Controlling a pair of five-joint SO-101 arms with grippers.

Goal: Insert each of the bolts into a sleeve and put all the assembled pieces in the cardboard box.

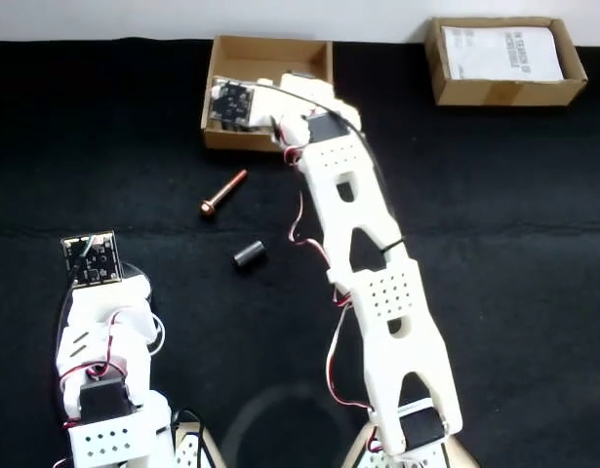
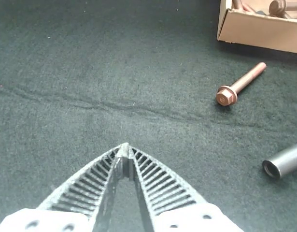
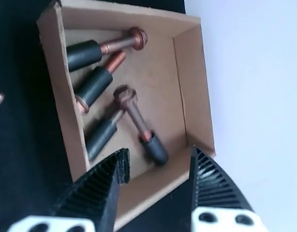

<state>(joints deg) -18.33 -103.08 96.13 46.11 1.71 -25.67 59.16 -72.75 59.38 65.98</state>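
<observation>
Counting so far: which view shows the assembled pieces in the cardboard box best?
Right wrist view: four assembled pieces, unobstructed. High view: right arm covers them. Left wrist view: bolt ends above box wall.

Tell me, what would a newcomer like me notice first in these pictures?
The long white right arm stretches across the black cloth table, its open right gripper above a brown cardboard box holding several copper bolts in dark sleeves. Nearer, a loose copper-coloured bolt and a short dark cylindrical sleeve lie apart on the cloth. The left gripper sits shut at the table's front left.
</observation>
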